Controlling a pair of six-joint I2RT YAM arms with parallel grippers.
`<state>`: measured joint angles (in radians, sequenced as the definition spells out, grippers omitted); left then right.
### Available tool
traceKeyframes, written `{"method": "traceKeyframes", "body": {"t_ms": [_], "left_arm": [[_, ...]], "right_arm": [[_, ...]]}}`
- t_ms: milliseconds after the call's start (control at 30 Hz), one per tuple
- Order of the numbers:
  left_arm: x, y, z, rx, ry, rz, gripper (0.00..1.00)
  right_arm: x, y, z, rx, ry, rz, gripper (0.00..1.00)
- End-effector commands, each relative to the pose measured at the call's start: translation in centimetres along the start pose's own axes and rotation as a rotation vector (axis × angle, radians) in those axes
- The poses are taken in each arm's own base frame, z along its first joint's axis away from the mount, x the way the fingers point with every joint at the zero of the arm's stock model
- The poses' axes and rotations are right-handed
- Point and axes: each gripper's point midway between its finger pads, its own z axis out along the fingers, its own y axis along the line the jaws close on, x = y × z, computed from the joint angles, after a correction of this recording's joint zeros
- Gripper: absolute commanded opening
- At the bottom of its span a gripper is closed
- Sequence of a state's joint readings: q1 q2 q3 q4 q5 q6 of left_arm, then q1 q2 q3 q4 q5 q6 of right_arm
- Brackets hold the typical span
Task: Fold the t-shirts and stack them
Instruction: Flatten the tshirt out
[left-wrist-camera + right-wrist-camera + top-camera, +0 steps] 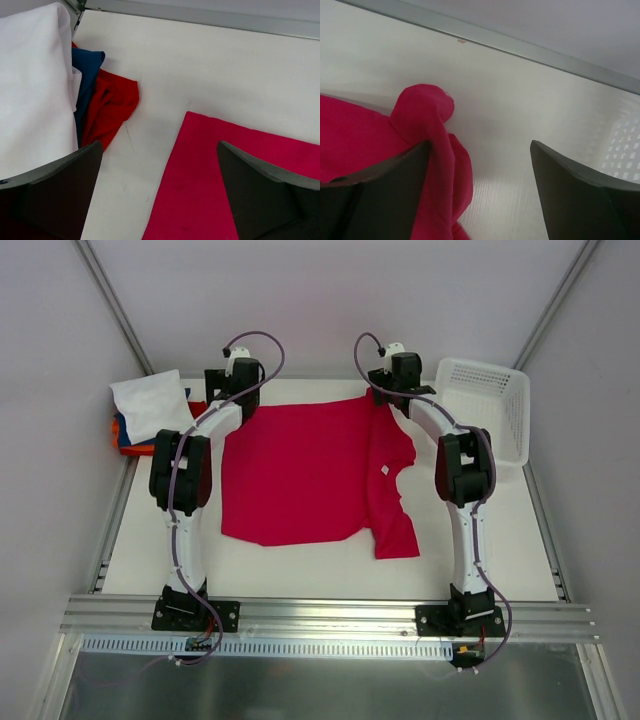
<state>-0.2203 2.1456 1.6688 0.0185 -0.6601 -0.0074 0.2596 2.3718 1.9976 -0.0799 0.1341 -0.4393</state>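
Observation:
A large crimson t-shirt (300, 475) lies spread on the table, its right side folded over with a sleeve trailing toward me. A stack of folded tees, white (150, 405) on top with blue, orange and red under it, sits at the far left; it also shows in the left wrist view (35, 85). My left gripper (232, 380) is open over the crimson shirt's far left corner (235, 165), empty. My right gripper (402, 390) is open at the shirt's far right corner, where a bunched fold (427, 130) lies against its left finger.
A white plastic mesh basket (490, 405) stands at the far right, close to my right arm. The table's metal back rail (520, 47) runs just beyond both grippers. Grey walls close in the sides.

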Motion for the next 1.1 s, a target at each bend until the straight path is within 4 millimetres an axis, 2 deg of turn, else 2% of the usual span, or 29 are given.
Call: {"method": "traceKeyframes", "body": {"t_ms": [0,33,67,100,133,167,200,233,300,333,400,433,500,533,567,600,700,733,867,1067], "left_arm": [[-3.5,2.1,-1.6,-0.022,-0.069,-0.044,0.99],[-3.6,2.3,-2.1,-0.019,-0.070,-0.048,0.99],[-2.8,2.5,-2.4,-0.016,-0.057,-0.037,0.99],[-2.7,2.8,-2.8,-0.013,-0.055,-0.035,0.99],[-3.6,3.3,-4.0,-0.002,-0.070,-0.086,0.99],[-2.4,3.3,-4.4,0.007,-0.049,-0.076,0.99],[-3.0,4.0,-5.6,0.014,-0.063,-0.095,0.99],[-1.3,3.8,-6.0,0.031,-0.031,-0.091,0.99],[-1.4,4.1,-7.9,0.053,-0.042,-0.119,0.99],[0.9,3.7,-8.5,0.081,0.011,-0.103,0.99],[1.4,3.6,-10.4,0.100,0.011,-0.118,0.99],[3.3,3.4,-10.9,0.111,0.049,-0.113,0.99],[3.9,2.4,-12.9,0.163,0.062,-0.127,0.99],[5.5,2.0,-13.4,0.180,0.094,-0.134,0.99],[6.5,1.6,-14.2,0.202,0.121,-0.129,0.99],[7.6,0.8,-15.5,0.230,0.136,-0.135,0.99],[9.5,-0.5,-17.5,0.282,0.172,-0.161,0.99],[10.9,-1.1,-18.2,0.298,0.192,-0.146,0.99],[14.2,-2.0,-18.9,0.330,0.273,-0.173,0.99],[18.7,-3.8,-19.3,0.378,0.403,-0.175,0.99]], "right_arm": [[-3.7,-2.2,-3.0,0.057,-0.083,0.042,0.86],[-3.9,-2.4,-3.7,0.059,-0.086,0.046,0.86],[-4.1,-2.3,-4.2,0.053,-0.088,0.055,0.86],[-3.3,-2.0,-4.8,0.044,-0.070,0.056,0.86],[-4.4,-2.2,-6.4,0.042,-0.090,0.064,0.86],[-4.4,-2.2,-7.1,0.040,-0.086,0.075,0.86],[-4.4,-2.2,-8.7,0.035,-0.084,0.078,0.86],[-4.3,-1.6,-9.5,0.017,-0.084,0.079,0.86],[-4.0,-1.0,-11.0,0.005,-0.076,0.081,0.87],[-3.8,-0.6,-12.6,-0.003,-0.074,0.077,0.87],[-3.1,0.6,-14.0,-0.025,-0.053,0.073,0.87],[-2.6,0.7,-15.2,-0.030,-0.044,0.077,0.87],[-1.6,1.7,-16.4,-0.058,-0.009,0.100,0.88],[-0.5,2.3,-16.9,-0.080,0.015,0.108,0.88],[-0.8,2.5,-18.1,-0.089,0.005,0.118,0.88],[-0.5,3.3,-18.8,-0.108,0.011,0.127,0.88],[0.7,4.6,-21.0,-0.146,0.022,0.148,0.88],[1.0,4.9,-21.4,-0.157,0.026,0.163,0.88],[2.6,6.4,-23.9,-0.208,0.069,0.177,0.89],[4.6,8.6,-26.3,-0.302,0.104,0.216,0.89]]}}
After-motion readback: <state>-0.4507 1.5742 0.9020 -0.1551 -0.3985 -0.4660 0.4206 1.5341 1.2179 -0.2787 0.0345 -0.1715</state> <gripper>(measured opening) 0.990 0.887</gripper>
